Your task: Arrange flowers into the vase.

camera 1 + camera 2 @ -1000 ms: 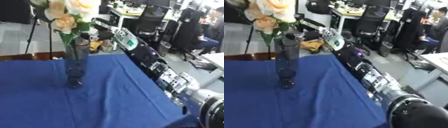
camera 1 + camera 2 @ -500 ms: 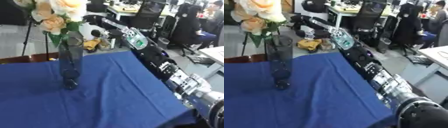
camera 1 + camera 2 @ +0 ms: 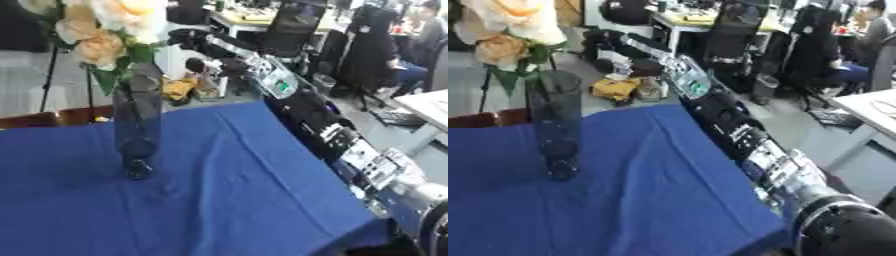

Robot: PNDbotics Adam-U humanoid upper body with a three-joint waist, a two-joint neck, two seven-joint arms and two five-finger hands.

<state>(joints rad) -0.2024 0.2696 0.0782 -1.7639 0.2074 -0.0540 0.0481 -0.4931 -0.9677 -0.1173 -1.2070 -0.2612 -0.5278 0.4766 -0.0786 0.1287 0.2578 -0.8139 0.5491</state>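
Peach roses (image 3: 109,30) top-heavy in a tall glass vase (image 3: 137,125) near the blue-clothed table's (image 3: 245,200) far edge; the right hand (image 3: 197,42), finger state unclear beyond it, could tip them.

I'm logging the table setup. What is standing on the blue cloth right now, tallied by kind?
Vase: 1
Flower bunch in the vase, cream and peach: 1
Total: 2 on the blue cloth

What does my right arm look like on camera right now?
The right arm is black with silver joint segments and a small green-lit panel near the wrist; a rounded silver-and-black joint sits nearest the camera. The right hand is black. No left arm shows.
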